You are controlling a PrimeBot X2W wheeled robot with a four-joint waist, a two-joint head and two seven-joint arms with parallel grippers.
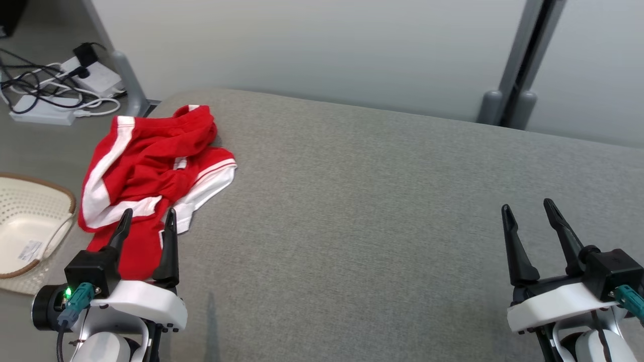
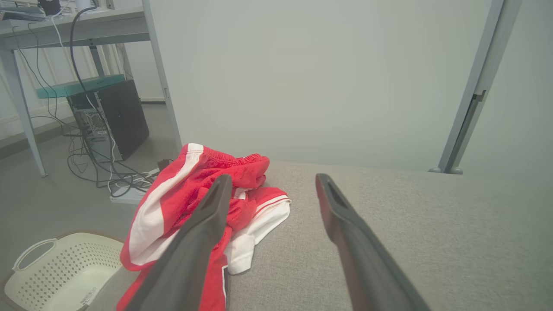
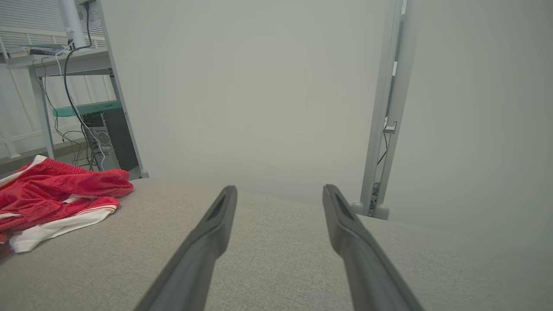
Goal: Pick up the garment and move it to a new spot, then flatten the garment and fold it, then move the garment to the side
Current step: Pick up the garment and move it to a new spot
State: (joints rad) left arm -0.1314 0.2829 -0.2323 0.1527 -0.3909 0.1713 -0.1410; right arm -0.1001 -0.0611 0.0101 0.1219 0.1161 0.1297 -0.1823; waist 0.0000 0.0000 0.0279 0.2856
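Note:
The garment [image 1: 151,176] is a crumpled pair of red shorts with white stripes and trim, lying at the far left corner of the grey padded table [image 1: 382,201], partly draped over its left edge. My left gripper [image 1: 148,218] hovers open at the garment's near end, with nothing between its fingers. In the left wrist view the garment [image 2: 190,203] lies ahead and left of the spread fingers [image 2: 203,233]. My right gripper [image 1: 528,208] stands open at the lower right, far from the cloth. The right wrist view shows the garment [image 3: 60,194] at its left edge.
A cream perforated laundry basket [image 1: 30,226] sits on the floor left of the table. Power strips and cables [image 1: 60,90] lie on the floor behind it. A grey partition wall and metal posts [image 1: 518,75] close the far side. A desk with a computer tower [image 2: 116,116] stands beyond.

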